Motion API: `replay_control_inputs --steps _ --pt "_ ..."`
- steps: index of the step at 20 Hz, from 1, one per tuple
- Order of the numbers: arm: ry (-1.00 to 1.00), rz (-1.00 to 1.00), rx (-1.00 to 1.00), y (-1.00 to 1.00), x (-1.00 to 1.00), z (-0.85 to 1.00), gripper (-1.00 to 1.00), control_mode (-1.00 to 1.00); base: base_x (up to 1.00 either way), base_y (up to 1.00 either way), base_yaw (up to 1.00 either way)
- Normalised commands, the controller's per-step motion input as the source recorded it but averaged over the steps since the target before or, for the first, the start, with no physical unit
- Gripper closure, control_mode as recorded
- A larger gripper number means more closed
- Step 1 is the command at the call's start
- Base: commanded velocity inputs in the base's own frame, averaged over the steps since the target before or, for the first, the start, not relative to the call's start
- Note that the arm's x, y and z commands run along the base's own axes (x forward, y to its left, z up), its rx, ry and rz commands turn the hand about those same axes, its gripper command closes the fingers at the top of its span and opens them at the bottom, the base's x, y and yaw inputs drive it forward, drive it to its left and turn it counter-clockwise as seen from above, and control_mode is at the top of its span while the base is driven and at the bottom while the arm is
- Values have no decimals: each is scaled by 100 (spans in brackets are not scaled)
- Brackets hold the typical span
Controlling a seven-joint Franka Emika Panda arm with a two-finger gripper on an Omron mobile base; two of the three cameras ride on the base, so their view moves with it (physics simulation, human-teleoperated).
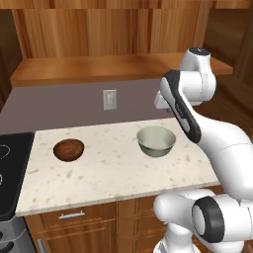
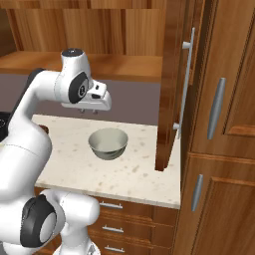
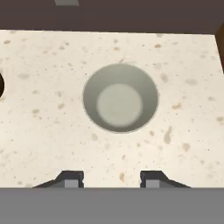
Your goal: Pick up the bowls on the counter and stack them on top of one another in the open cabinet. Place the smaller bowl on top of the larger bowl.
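While the gripper [image 3: 112, 179] hangs above the counter [image 1: 113, 173] with its two dark fingertips [image 3: 70, 179] set wide apart and nothing between them, we see the large bowl [image 3: 120, 98] straight below it, upright on the stone; its round rim is thin, its outer glaze a pale grey-green, its inside smooth and whitish with a flat lighter disc at the bottom. From the left we find the small bowl [image 1: 68, 149] well to the left of the large one, also upright on the counter; it is shallow, dark reddish-brown and wood-grained; in the hand view just a dark sliver of it shows at the left edge. The counter is flat, beige and speckled brown, with wooden drawers [image 1: 74, 220] and metal handles beneath. We make out the cabinet [image 1: 113, 66] above the grey back wall, a shelf of mid-brown planks with a panelled back. From the left we also catch a black stovetop [image 1: 12, 168] beside the counter and a pale wall switch [image 1: 109, 99]; from the right we see a tall wooden door [image 2: 172, 84] standing open edge-on, with a long metal handle, just right of the large bowl.
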Motion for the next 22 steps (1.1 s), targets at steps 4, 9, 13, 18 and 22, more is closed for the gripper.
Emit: replay_control_inputs --steps 4,9,13,18,22 --pt "0 0 1 7 -14 -2 -100 -100 0 0 0" --pt "0 0 3 22 -38 -3 -100 -100 0 0 0" --pt "0 0 6 33 -41 -4 -100 -100 0 0 0" --pt "0 -1 6 58 -18 -10 -100 -100 0 0 0" --pt "0 -5 1 78 -5 -13 -100 -100 0 0 0"
